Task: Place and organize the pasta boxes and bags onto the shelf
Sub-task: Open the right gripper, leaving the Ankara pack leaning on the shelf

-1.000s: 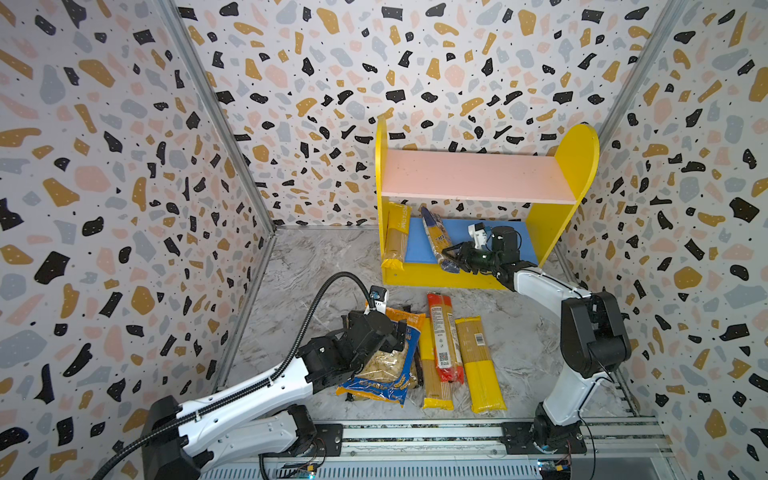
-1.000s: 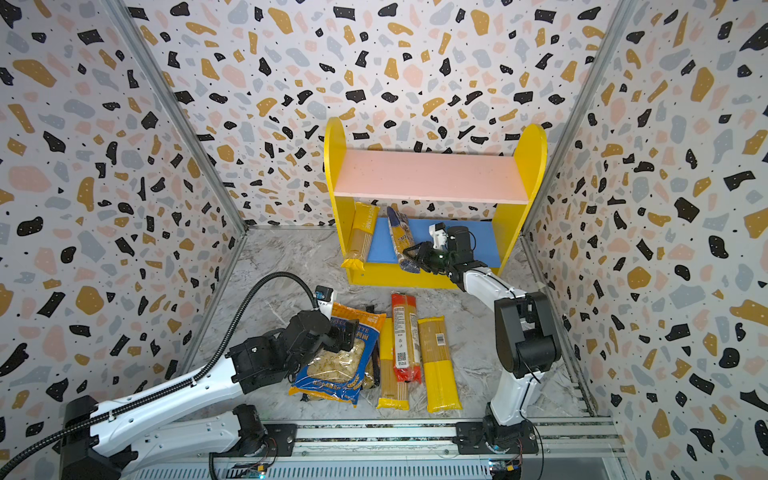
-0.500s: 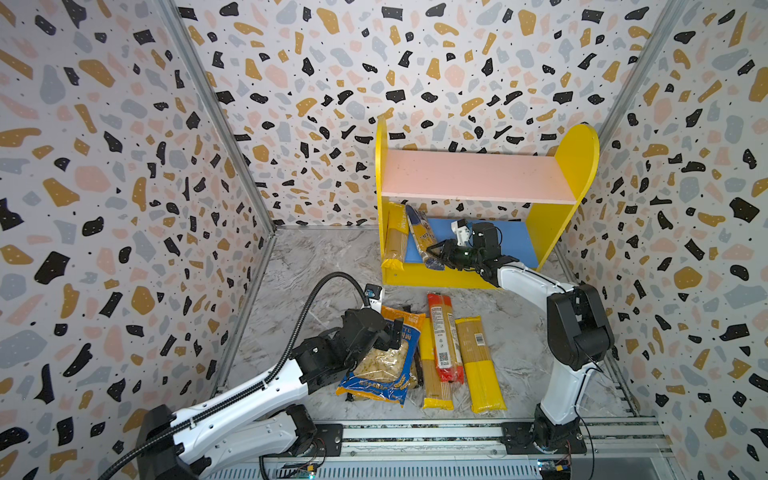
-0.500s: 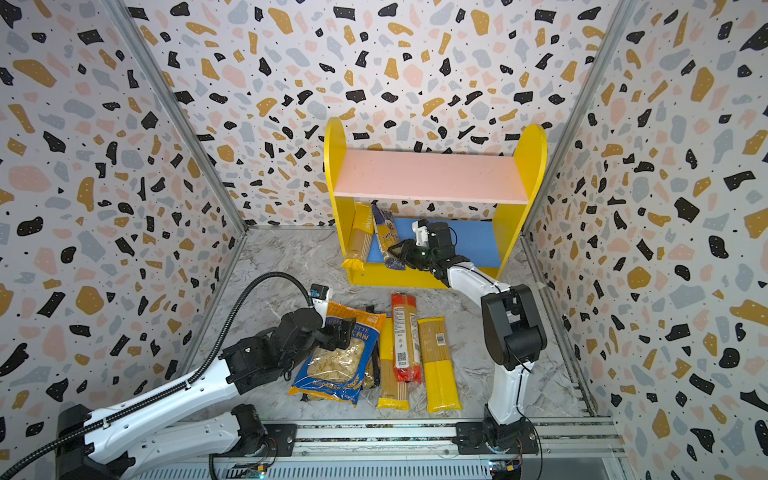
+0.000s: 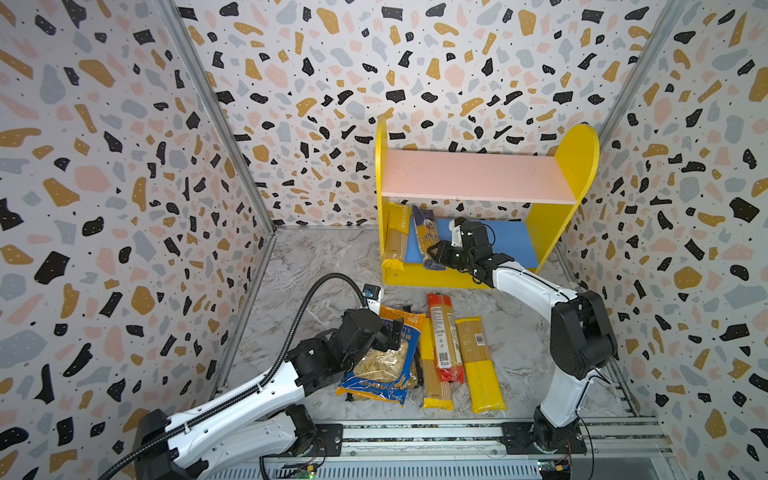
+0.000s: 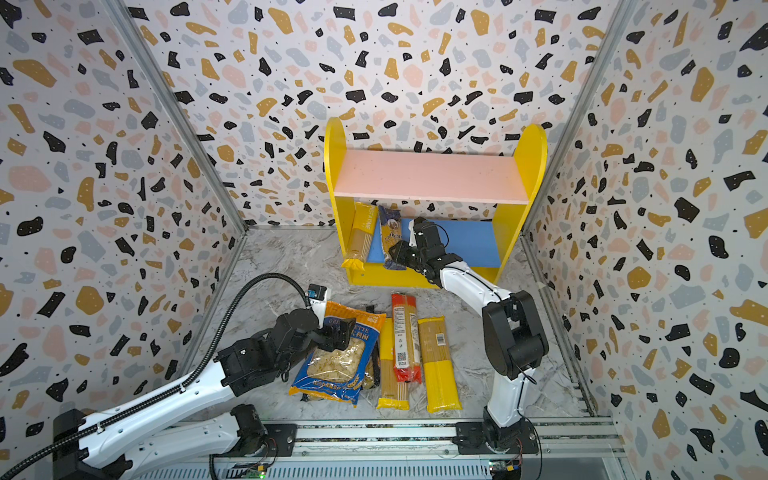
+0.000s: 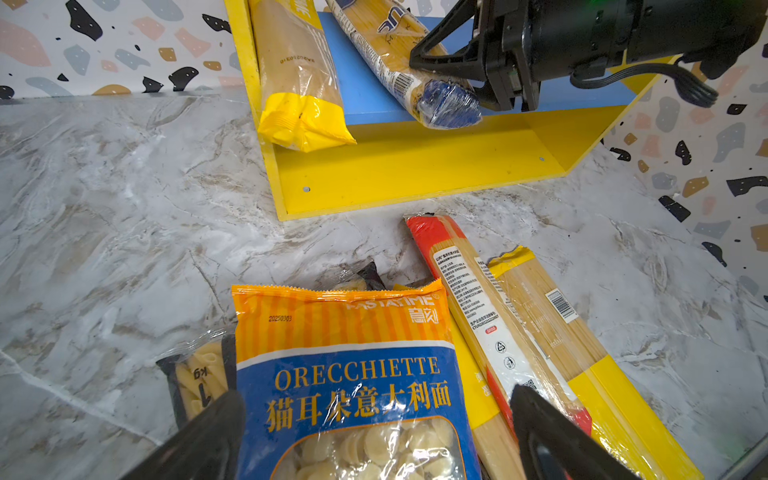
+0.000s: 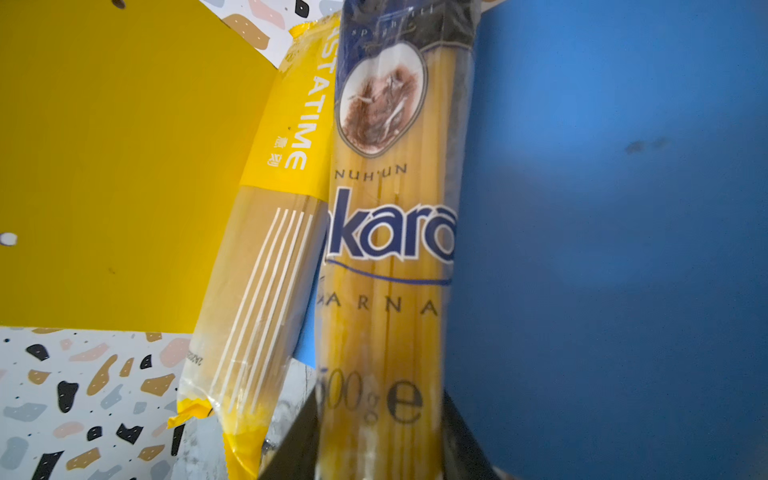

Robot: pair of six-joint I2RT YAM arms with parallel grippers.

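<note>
In both top views the shelf point(image 5: 478, 174) stands at the back of the desk point(image 5: 316, 266). The right arm stretches forward with its forearm low. The right hand point(image 5: 435, 254) is closed on the near end of a dark blue spaghetti pack point(image 5: 424, 230), which lies slanted on the blue lower board point(image 5: 511, 245). Just beside it, a yellow spaghetti pack point(image 5: 397, 232) rests against the shelf's left side. The left arm reaches in low, and the left hand point(image 5: 390, 332) is spread wide over the orecchiette bag point(image 5: 384, 370). That bag lies on the desk beside a narrow yellow pack point(image 5: 432, 374), a red-orange pack point(image 5: 442, 332) and a wider yellow pack point(image 5: 482, 365).

The left wrist view adds a dark penne bag point(image 7: 199, 374) tucked under the orecchiette bag point(image 7: 353, 374). A finger point(image 7: 208, 432) stands on either side of that bag, but I cannot tell whether they touch it. The blue pack's end point(image 7: 449, 104) overhangs the board's front edge.

The right wrist view shows the blue pack point(image 8: 386, 249) pinched between two fingers point(image 8: 291, 449).
</note>
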